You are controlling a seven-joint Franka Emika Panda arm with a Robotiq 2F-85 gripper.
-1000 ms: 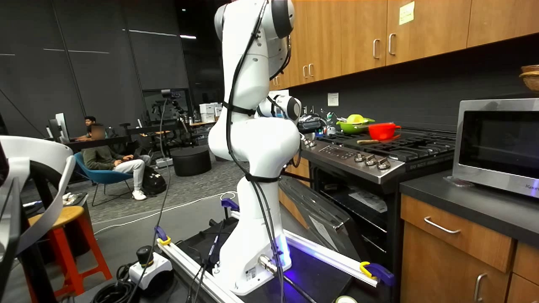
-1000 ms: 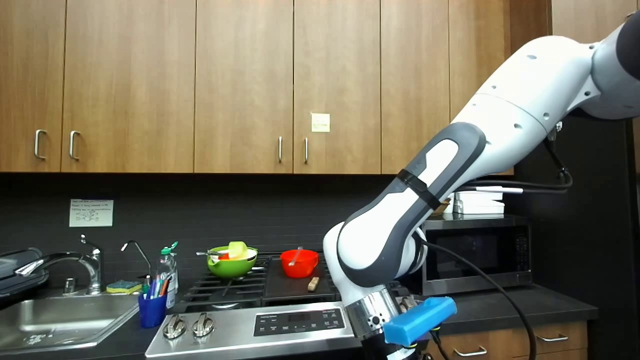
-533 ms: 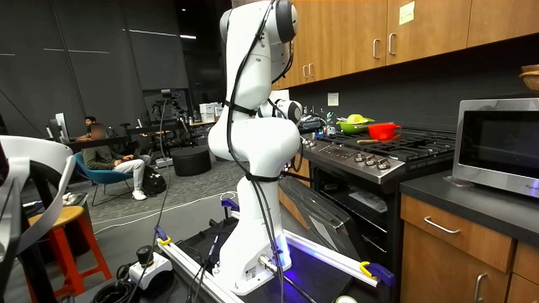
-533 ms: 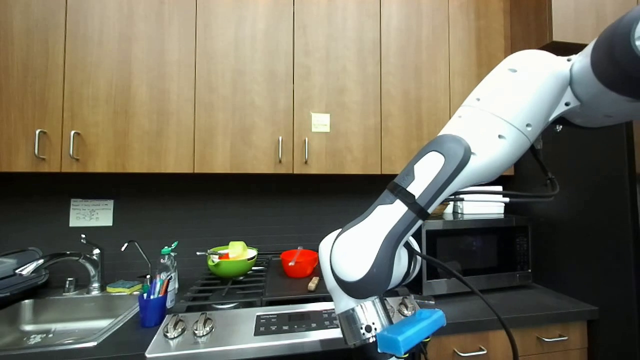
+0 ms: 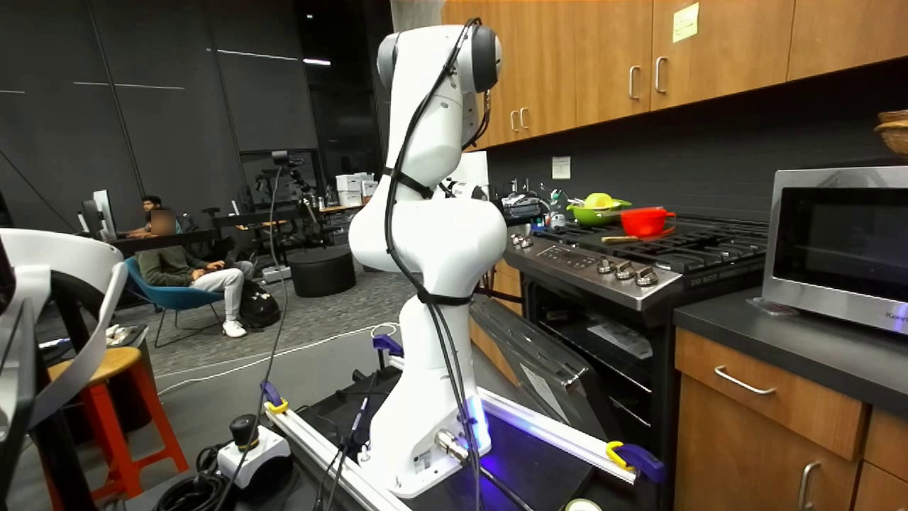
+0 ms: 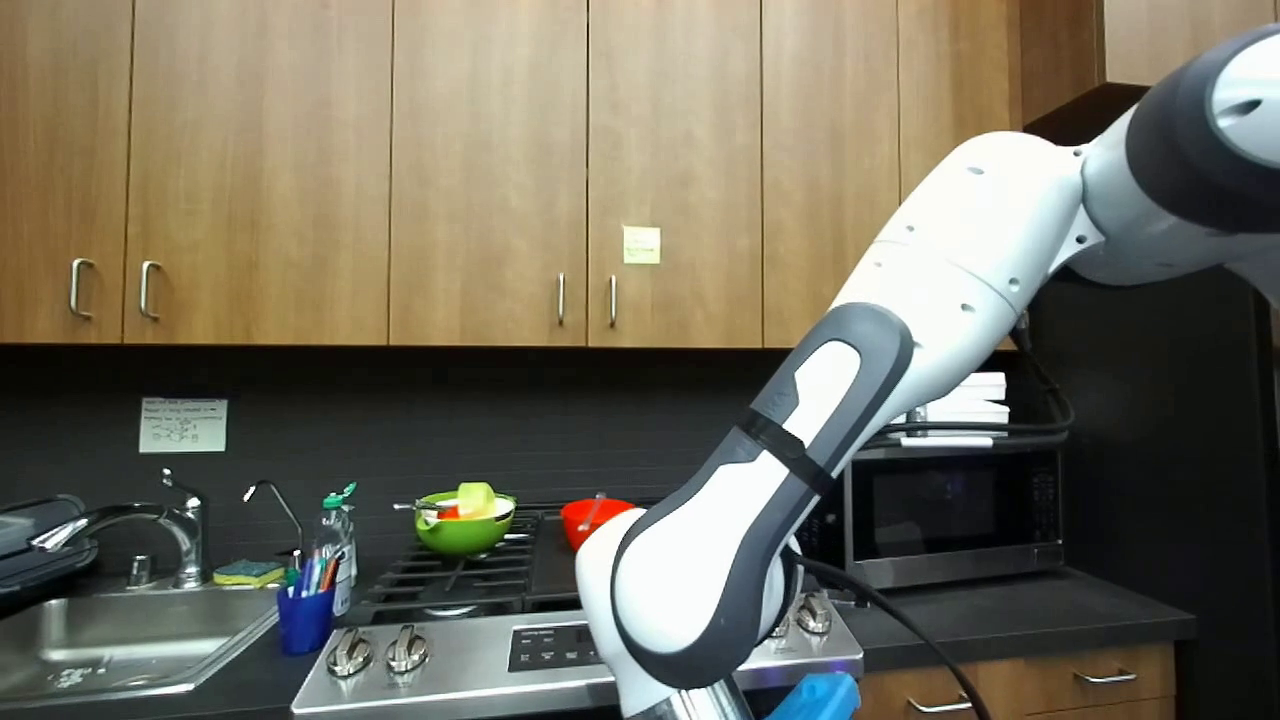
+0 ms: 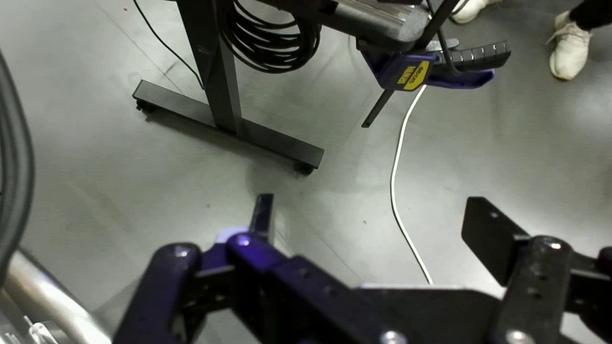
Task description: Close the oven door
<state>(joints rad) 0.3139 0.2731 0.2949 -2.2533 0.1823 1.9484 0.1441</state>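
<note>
The oven door (image 5: pixel 525 344) is a wide black panel of the range (image 5: pixel 603 266), seen in an exterior view. It hangs part way open, tilted outward, with the dark oven cavity showing behind it. A white sticker (image 5: pixel 545 390) is on it. The arm's base hides part of the door. In the wrist view my gripper (image 7: pixel 373 215) is open with its fingers wide apart, nothing between them, and grey floor below. In an exterior view the gripper is hidden behind the arm. A shiny metal bar (image 7: pixel 52 298) shows at the wrist view's lower left; I cannot tell whether it is the door's handle.
A red pot (image 5: pixel 644 221) and a green bowl (image 5: pixel 597 213) stand on the stovetop. A microwave (image 5: pixel 844 248) stands on the counter. A purple clamp (image 5: pixel 638 460) and rail are close to the door. A stand leg (image 7: pixel 229 114) and clamp (image 7: pixel 406 71) show in the wrist view.
The arm has come lower in both exterior views, and its wrist has shifted down and left in the view facing the cabinets. The oven door has not visibly moved.
</note>
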